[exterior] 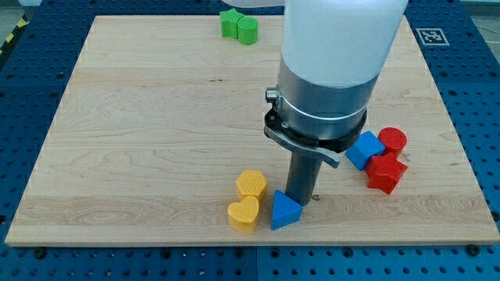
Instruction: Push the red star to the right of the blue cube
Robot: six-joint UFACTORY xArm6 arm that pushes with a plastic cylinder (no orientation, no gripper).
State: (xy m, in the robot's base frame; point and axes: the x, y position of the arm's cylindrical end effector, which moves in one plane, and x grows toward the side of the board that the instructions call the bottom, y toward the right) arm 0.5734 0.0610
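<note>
The red star [386, 172] lies on the wooden board [156, 117] at the view's right, just below and right of the blue cube [364, 149] and touching it. A red cylinder [393, 140] sits right of the cube, above the star. My tip [302, 199] is at the end of the dark rod, left of these blocks, right beside the upper right of a blue triangle [285, 211].
A yellow hexagon-like block [251, 184] and a yellow heart [244, 214] lie left of the blue triangle. Two green blocks [238, 26] sit at the view's top. The arm's white body [336, 47] hides part of the board's middle.
</note>
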